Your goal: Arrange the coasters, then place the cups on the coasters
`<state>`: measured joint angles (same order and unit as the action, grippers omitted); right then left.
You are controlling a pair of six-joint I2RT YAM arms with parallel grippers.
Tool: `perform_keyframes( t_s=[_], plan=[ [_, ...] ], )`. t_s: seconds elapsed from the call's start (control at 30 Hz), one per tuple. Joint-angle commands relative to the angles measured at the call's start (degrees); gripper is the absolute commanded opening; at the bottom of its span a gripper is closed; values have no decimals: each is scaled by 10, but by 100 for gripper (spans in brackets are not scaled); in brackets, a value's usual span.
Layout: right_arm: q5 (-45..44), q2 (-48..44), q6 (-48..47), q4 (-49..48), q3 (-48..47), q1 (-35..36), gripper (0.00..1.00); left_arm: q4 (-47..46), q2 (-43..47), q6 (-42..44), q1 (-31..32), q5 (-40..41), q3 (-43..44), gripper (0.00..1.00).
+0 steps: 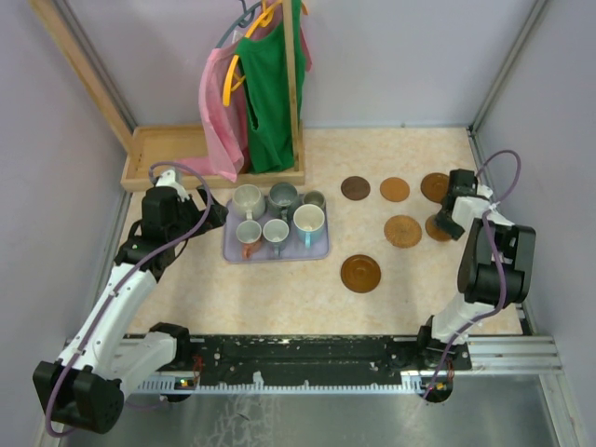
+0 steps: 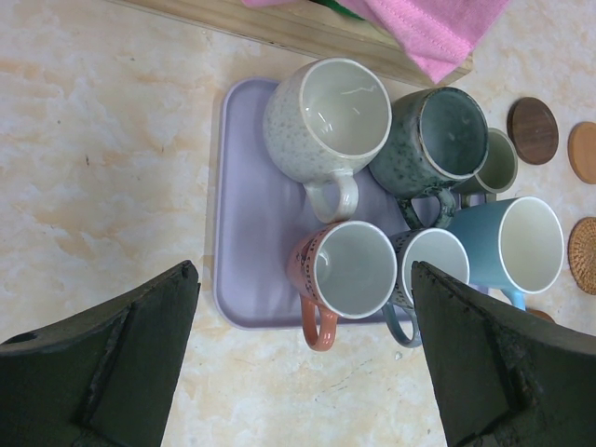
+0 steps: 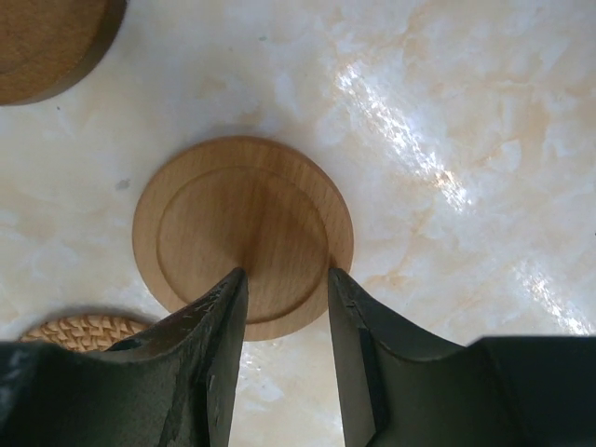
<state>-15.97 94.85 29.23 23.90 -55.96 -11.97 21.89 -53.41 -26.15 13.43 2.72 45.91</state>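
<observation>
Six cups (image 1: 279, 219) crowd the lavender tray (image 1: 229, 255) on the desk (image 1: 279, 303); six coasters (image 1: 402, 230) lie scattered to their right. Left wrist: left tool (image 2: 303, 270) spread wide above the cups. Right wrist: right tool (image 3: 287, 275) narrowly parted over a pale wooden coaster (image 3: 242, 205), pinching nothing.

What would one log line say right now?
left claw open, beside tray of cups | right claw open over wooden coaster | no cup placed yet
</observation>
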Motion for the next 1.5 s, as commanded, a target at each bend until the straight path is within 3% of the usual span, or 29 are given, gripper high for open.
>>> perform_keyframes(
  t_s=[0.0,1.47],
  plan=[
    [-3,19,8,-26,-18,-11,41,-10,7,2,4,-2,3,100],
    [-71,41,22,9,-25,-67,40,-13,10,8,4,5,-1,100]
  ],
)
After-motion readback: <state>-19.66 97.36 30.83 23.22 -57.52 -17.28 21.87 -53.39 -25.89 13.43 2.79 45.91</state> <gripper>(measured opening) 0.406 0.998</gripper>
